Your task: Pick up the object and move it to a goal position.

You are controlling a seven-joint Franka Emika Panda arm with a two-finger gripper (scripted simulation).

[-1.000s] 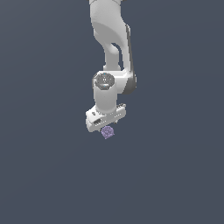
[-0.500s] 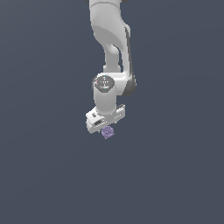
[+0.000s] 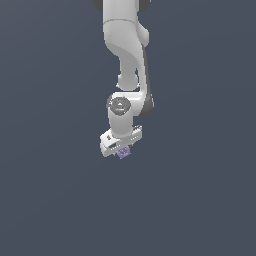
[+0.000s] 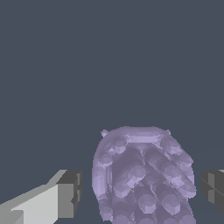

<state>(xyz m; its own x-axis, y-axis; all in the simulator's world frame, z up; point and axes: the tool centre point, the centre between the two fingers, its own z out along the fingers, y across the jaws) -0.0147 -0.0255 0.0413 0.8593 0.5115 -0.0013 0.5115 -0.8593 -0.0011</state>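
The object (image 3: pixel 124 152) is a small pale purple bumpy lump, lying just under the white hand in the exterior view. In the wrist view the object (image 4: pixel 142 179) fills the space between the two dark fingertips. My gripper (image 3: pixel 122 148) is open and straddles it, one finger (image 4: pixel 70 192) on one side and the other finger (image 4: pixel 213 187) on the opposite side. A narrow gap shows between each pad and the lump, so I see no contact. In the exterior view the hand hides the fingers and the lump's upper part.
A plain dark grey-blue surface (image 3: pixel 200 200) is all that shows around the arm (image 3: pixel 125 50). No other objects, containers or edges are in view.
The arm has come down over the last second, lowering the hand closer onto the lump. The lump has stayed in the same place.
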